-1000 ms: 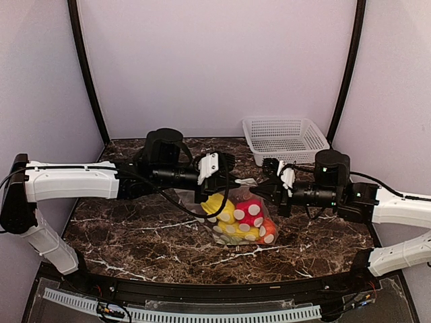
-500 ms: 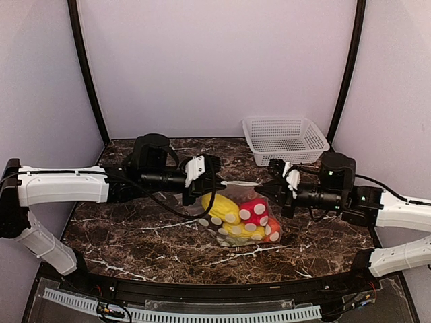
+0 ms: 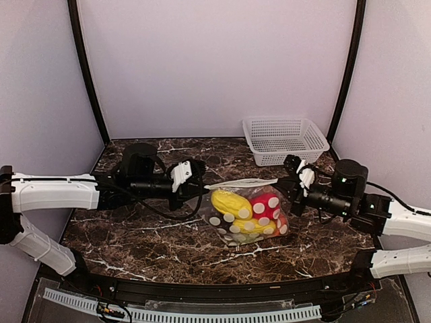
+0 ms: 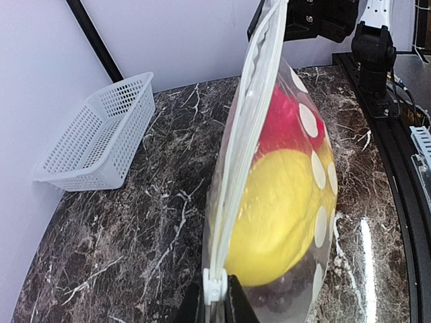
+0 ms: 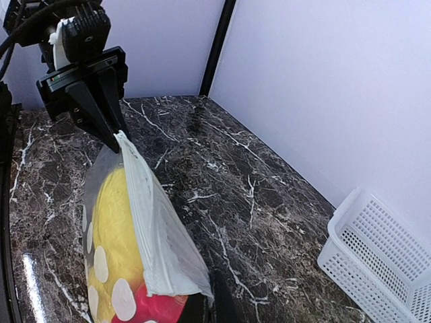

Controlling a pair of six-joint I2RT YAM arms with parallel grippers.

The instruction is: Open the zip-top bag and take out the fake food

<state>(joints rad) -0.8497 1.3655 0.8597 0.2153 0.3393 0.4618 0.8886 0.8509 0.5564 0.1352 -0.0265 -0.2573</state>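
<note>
both clamped: left end effector and right end effector hold the zip-top bag (taut), fake food inside.

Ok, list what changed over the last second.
The left gripper drew leftward and the right gripper rightward, both still shut on the zip-top bag, stretching its top edge taut between them. The fake food remains inside; the white basket hasn't moved.

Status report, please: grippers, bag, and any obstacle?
Left gripper shut on one end of the zip-top bag; right gripper shut on the other end. Zip strip taut between them, fake food inside. Nothing in the way; basket apart, at back.
</note>
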